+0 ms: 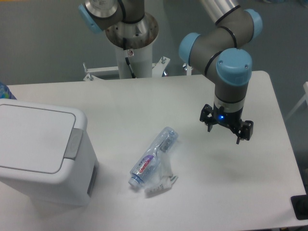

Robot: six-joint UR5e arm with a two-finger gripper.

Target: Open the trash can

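The trash can (41,151) is a large white boxy bin at the left of the table, with its flat lid down and a grey push latch (73,143) on its right edge. My gripper (224,133) hangs over the right part of the table, far to the right of the bin. Its two dark fingers (210,124) stand apart with nothing between them.
A crushed clear plastic bottle (153,156) with a purple label lies on the white table (144,101) between bin and gripper, a scrap of clear wrapper (162,182) beside it. The arm's base (131,43) stands behind the table. A black object (300,207) shows at the right edge.
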